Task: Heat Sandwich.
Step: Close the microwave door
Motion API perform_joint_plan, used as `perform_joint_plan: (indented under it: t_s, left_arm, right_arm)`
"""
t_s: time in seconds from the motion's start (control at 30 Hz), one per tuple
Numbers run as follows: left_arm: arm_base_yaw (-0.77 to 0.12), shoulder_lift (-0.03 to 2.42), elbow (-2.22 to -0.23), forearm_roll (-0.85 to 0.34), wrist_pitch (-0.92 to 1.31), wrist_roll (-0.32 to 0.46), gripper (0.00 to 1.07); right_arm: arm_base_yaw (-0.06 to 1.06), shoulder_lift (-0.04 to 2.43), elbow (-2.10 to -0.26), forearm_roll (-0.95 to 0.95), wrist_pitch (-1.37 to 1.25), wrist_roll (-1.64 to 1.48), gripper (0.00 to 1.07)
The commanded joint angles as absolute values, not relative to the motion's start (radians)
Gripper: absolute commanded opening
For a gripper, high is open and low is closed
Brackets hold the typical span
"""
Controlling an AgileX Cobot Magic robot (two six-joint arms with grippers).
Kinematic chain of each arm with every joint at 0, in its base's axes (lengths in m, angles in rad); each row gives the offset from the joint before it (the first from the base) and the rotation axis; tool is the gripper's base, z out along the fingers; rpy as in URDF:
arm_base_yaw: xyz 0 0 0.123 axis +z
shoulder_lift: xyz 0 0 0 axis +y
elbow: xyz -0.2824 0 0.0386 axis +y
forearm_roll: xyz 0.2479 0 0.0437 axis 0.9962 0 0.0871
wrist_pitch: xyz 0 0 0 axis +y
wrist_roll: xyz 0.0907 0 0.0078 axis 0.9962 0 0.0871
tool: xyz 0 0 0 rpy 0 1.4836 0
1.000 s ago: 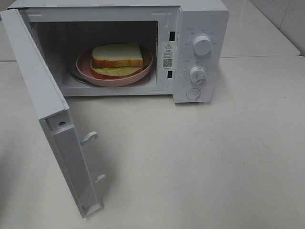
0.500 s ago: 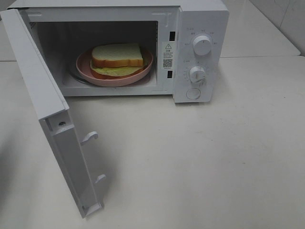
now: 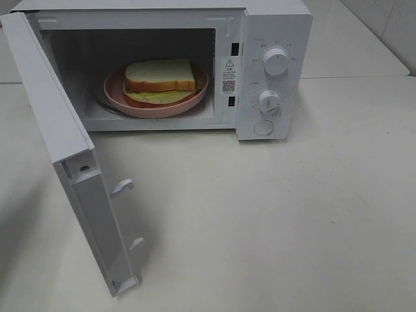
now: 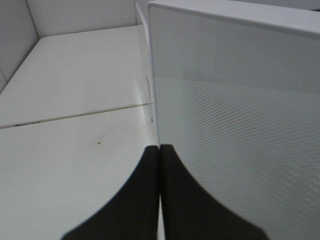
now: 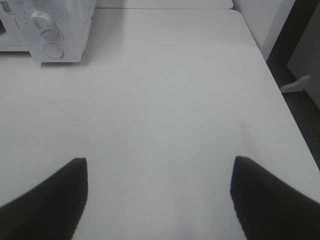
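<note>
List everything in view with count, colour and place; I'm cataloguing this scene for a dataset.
microwave: 1, white, back of the table
door: 1, white, swung open at front left
plate: 1, pink, inside the microwave
sandwich: 1, white bread over green and red layers, on the plate
upper knob: 1, white, control panel
lower knob: 1, white, below the upper knob
round button: 1, white, panel bottom
table: 1, white
left gripper: 1, black, shut, at the door's edge
right gripper: 1, black, open, over bare table
</note>
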State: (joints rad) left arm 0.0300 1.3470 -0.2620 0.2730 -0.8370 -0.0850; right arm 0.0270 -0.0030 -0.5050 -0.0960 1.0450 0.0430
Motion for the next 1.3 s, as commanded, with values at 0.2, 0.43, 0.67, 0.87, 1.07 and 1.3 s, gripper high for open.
perform_joint_plan:
  t_s: [0.2, 0.43, 0.67, 0.87, 1.07, 1.3]
  left_arm:
    - [-0.077, 1.493, -0.348, 0.353, -0.924, -0.099, 0.0]
    - [-0.153, 1.579, -0.392, 0.355, -0.955, -0.099, 0.0]
    - [-0.261, 1.653, -0.475, 0.331, -0.961, -0.099, 0.0]
    - [-0.34, 1.705, -0.55, 0.232, -0.961, -0.097, 0.0]
    - [-0.42, 1.745, -0.602, 0.115, -0.96, -0.056, 0.0]
    - [-0.5, 1.799, -0.646, -0.016, -0.964, -0.031, 0.0]
  right_arm:
    - [0.02, -0.031, -0.505, -0.096, 1.035, 0.043, 0.76]
    - [0.02, -0.031, -0.505, -0.096, 1.035, 0.043, 0.76]
    - [0.02, -0.031, -0.505, -0.096, 1.035, 0.043, 0.76]
    - [0.02, -0.031, -0.505, -0.096, 1.035, 0.043, 0.75]
    - [0.02, -0.031, -0.505, -0.096, 1.035, 0.043, 0.75]
    - [0.02, -0.031, -0.505, -0.096, 1.035, 0.043, 0.75]
